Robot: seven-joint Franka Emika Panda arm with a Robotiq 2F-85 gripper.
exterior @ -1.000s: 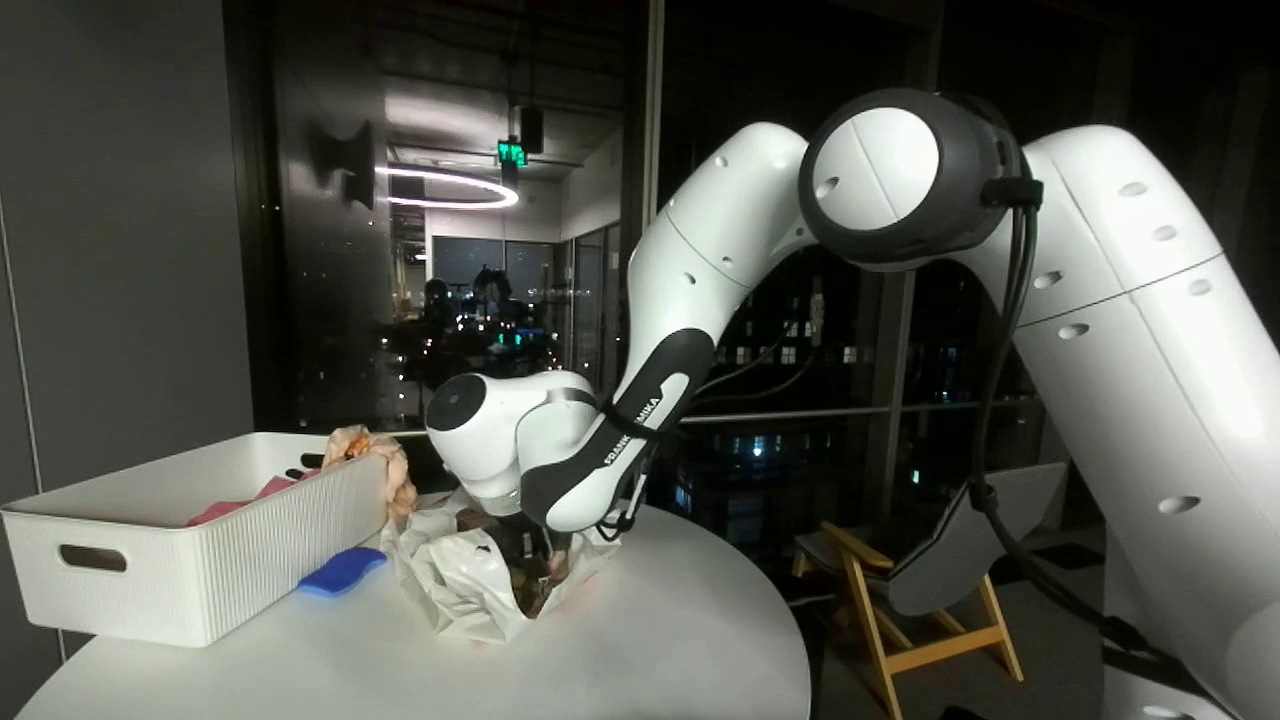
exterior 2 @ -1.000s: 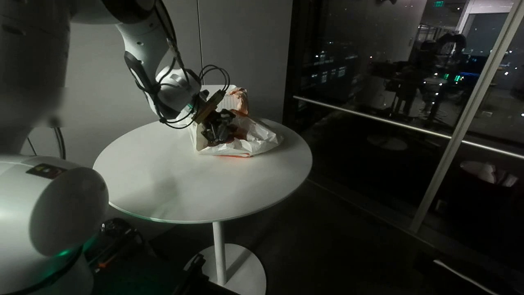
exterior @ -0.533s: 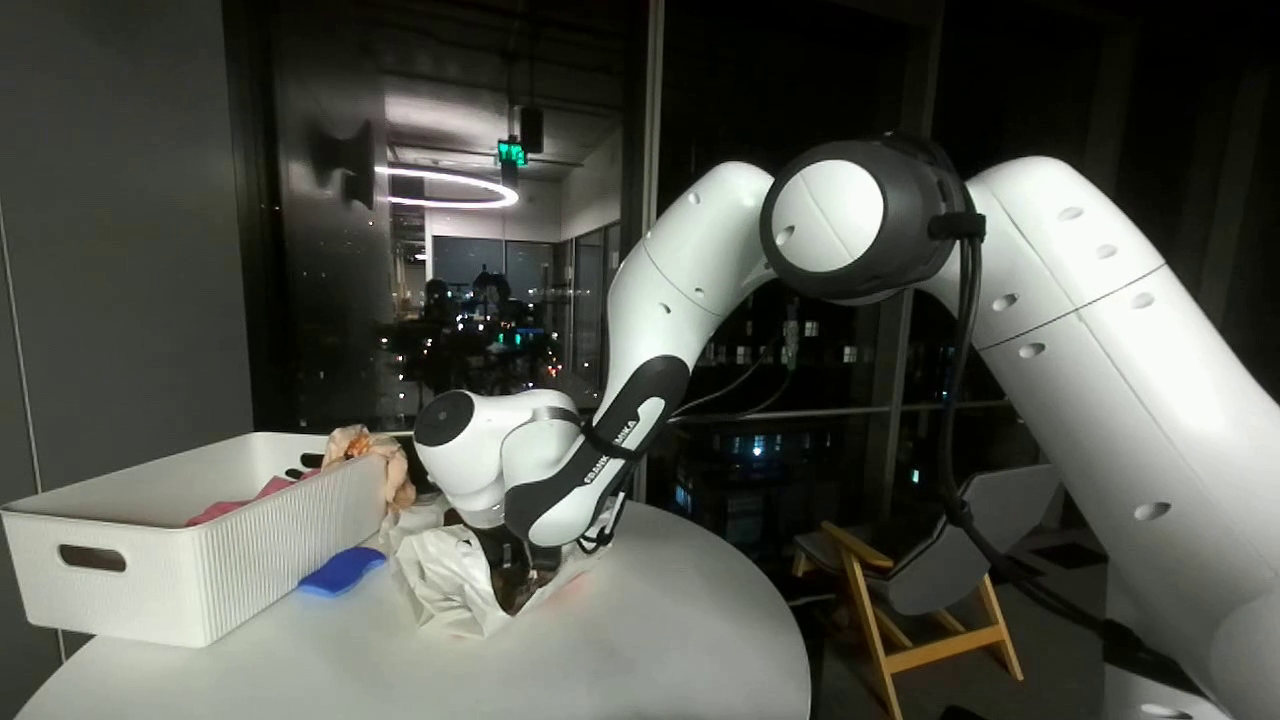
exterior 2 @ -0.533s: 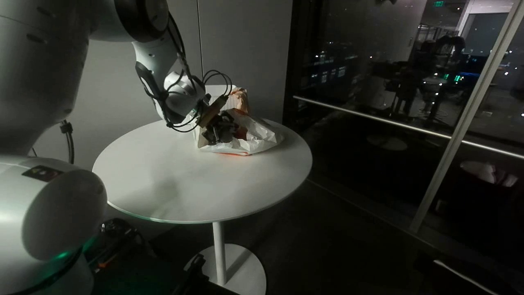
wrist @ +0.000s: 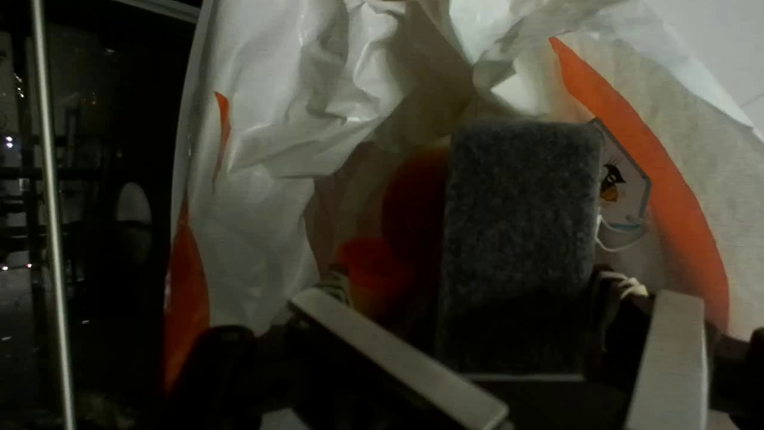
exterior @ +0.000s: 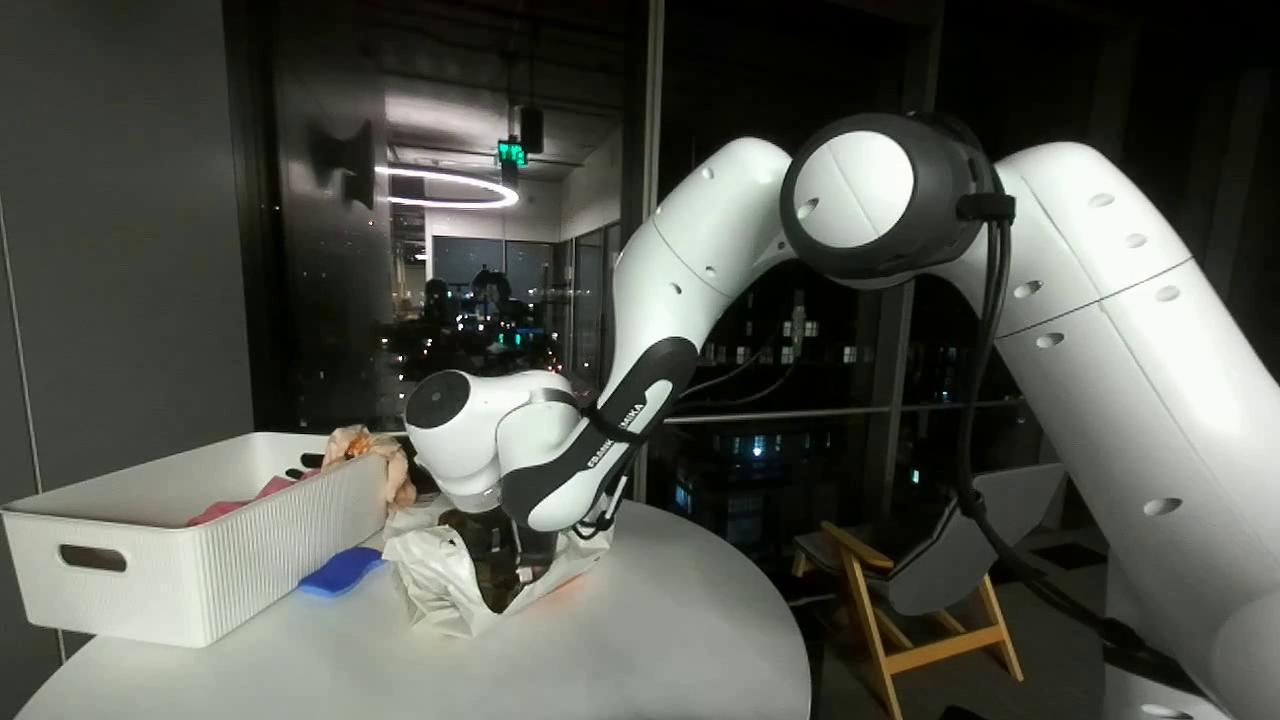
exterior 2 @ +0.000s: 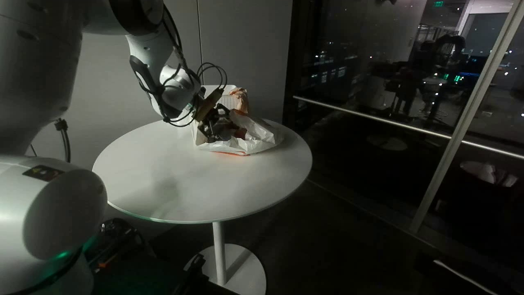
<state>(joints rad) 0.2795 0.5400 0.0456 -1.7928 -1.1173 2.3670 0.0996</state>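
One fuzzy grey block [wrist: 519, 239], crinkly bag [wrist: 268, 143]

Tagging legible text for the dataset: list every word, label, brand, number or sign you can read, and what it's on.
"FRANK" and "MIKA": on the robot's forearm; a black strap hides what lies between.
Green lit sign in the background: too small to read.
Sticker on the white joint housing: too small to read.
White bag: orange print, no letters I can make out.

Wooden-framed chair [exterior: 930, 582], green sign [exterior: 512, 152], glowing ring lamp [exterior: 450, 203]
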